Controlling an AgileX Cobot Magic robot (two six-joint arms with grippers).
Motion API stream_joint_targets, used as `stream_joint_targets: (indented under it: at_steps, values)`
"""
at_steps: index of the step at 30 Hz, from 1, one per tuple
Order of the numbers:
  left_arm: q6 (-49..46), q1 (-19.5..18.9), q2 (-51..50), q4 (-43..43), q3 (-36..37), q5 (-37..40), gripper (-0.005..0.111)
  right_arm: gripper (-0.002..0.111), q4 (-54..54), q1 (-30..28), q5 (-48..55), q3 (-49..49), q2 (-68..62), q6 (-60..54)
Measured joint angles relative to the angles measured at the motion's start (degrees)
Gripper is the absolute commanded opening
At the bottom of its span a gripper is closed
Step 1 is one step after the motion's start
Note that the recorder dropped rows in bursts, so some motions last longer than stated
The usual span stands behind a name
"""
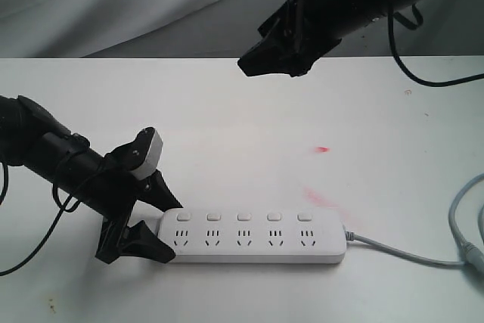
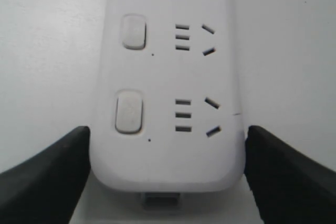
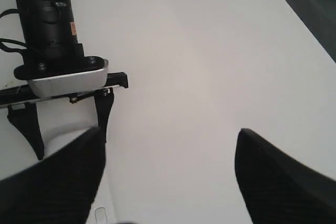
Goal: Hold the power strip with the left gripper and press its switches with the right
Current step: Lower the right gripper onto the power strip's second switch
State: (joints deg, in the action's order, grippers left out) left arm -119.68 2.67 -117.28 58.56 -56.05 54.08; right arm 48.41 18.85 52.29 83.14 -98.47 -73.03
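The white power strip [image 1: 257,238] lies flat near the table's front edge, its row of switches [image 1: 243,217] on the far side of the sockets. My left gripper [image 1: 168,229] is shut on the strip's left end, one black finger against each long side. The left wrist view shows that end of the power strip [image 2: 168,77] between the fingers [image 2: 47,177], with the nearest switch [image 2: 129,111] untouched. My right gripper [image 1: 265,62] hangs high over the back of the table, far from the strip. In the right wrist view its jaws [image 3: 169,135] stand wide open around bare table.
The strip's grey cord [image 1: 401,251] runs off to the right, toward a thicker grey cable [image 1: 465,217] at the right edge. Faint red marks [image 1: 323,149] stain the white table [image 1: 227,111]. The left arm's wrist [image 3: 58,77] shows in the right wrist view.
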Motion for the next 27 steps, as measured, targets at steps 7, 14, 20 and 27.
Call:
stream_joint_targets:
  at_steps: [7, 14, 20, 27]
  values:
    - [0.00, 0.00, 0.00, 0.00, 0.00, 0.00, 0.050, 0.066, 1.41, 0.00, 0.83, 0.00, 0.00, 4.22]
    - [0.00, 0.00, 0.00, 0.00, 0.00, 0.00, 0.050, 0.066, -1.09, 0.70, 1.69, 0.00, -3.19, 2.04]
    - [0.00, 0.00, 0.00, 0.00, 0.00, 0.00, 0.050, 0.066, -1.72, 4.58, 1.51, 0.00, -9.07, -4.86]
    - [0.00, 0.00, 0.00, 0.00, 0.00, 0.00, 0.050, 0.066, 4.44, 6.20, 1.24, 0.00, -17.18, -12.35]
